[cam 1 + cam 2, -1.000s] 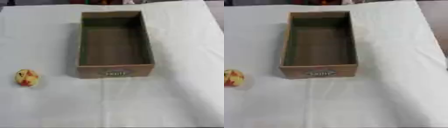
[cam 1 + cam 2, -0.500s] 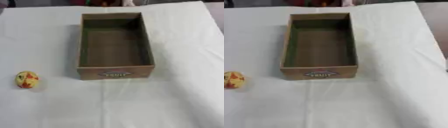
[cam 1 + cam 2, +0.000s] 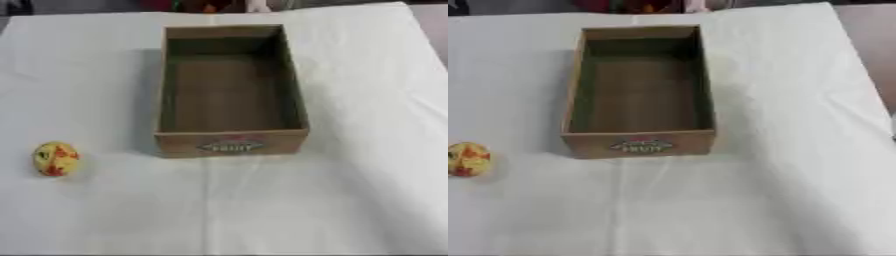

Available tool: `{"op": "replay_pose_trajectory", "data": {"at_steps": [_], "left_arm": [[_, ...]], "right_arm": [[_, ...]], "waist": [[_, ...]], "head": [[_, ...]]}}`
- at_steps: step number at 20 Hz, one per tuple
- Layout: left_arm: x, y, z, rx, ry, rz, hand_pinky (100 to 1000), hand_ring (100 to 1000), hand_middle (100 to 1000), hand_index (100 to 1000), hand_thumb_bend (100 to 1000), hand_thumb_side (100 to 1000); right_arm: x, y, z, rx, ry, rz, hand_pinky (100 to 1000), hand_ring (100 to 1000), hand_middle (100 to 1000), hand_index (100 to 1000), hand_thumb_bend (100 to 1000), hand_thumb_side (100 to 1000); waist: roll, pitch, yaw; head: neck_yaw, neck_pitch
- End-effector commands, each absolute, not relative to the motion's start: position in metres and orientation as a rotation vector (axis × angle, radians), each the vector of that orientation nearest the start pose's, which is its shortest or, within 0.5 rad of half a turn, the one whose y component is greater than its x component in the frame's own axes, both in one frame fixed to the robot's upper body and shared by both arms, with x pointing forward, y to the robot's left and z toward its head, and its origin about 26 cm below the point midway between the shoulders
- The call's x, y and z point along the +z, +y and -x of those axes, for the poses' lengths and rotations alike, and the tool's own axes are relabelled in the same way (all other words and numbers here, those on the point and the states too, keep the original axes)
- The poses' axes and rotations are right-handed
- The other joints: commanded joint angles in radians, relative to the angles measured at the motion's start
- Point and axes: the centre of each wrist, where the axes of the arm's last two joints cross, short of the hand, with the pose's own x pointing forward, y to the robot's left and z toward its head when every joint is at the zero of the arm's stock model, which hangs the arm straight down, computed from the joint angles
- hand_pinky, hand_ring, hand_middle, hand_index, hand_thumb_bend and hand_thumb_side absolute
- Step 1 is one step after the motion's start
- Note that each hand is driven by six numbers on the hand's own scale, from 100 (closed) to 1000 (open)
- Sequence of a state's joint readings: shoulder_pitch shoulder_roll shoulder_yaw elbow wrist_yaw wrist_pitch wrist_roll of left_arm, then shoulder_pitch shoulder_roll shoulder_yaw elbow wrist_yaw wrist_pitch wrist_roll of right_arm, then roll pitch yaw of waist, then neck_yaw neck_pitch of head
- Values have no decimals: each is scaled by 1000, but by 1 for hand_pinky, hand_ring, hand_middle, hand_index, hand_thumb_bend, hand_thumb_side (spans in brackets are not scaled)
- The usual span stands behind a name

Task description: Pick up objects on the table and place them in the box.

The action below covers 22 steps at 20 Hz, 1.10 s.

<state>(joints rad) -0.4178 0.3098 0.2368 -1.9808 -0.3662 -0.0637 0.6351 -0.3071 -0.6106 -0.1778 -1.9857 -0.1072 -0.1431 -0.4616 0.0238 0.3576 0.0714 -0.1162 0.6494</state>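
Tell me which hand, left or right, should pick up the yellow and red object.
Probably the left hand. The yellow and red object lies on the robot's left side of the box. Neither hand is in view.

No part of the robot's body comes into either eye view. Neither arm nor hand shows to the left or right of the box, nor in front of it, so its colours, shapes, cables, screws and markings cannot be told.
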Motion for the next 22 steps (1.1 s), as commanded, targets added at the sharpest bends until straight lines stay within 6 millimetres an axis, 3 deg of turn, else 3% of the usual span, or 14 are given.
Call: {"op": "replay_pose_trajectory", "data": {"at_steps": [1,9,11,16,19,22], "left_arm": [[271,307,-301,-194,3094,1509,486,472,518,729,165,773],[313,292,-299,814,2862,1758,610,655,683,859,158,837],[320,284,-299,1081,2779,1754,652,735,739,890,224,845],[329,269,-298,1742,2601,1613,688,807,793,920,354,917],[332,262,-298,2007,2544,1508,681,798,783,927,419,938],[332,255,-298,2121,2563,1435,680,789,769,942,490,971]], "right_arm": [[263,-339,-287,-48,-2556,617,588,521,646,808,100,778],[263,-337,-287,-24,-2550,606,588,521,645,807,100,777],[263,-337,-287,-20,-2552,604,588,521,645,807,100,777],[264,-336,-288,-9,-2552,600,588,521,645,807,100,777],[264,-335,-288,-2,-2553,595,588,521,644,807,100,777],[264,-335,-288,1,-2552,592,588,521,644,807,100,778]], "waist": [[2,-25,-3],[8,-34,-5],[8,-33,-8],[9,-31,-13],[9,-31,-15],[9,-31,-16]], "head": [[0,5],[3,15],[5,13],[12,5],[15,3],[18,0]]}}
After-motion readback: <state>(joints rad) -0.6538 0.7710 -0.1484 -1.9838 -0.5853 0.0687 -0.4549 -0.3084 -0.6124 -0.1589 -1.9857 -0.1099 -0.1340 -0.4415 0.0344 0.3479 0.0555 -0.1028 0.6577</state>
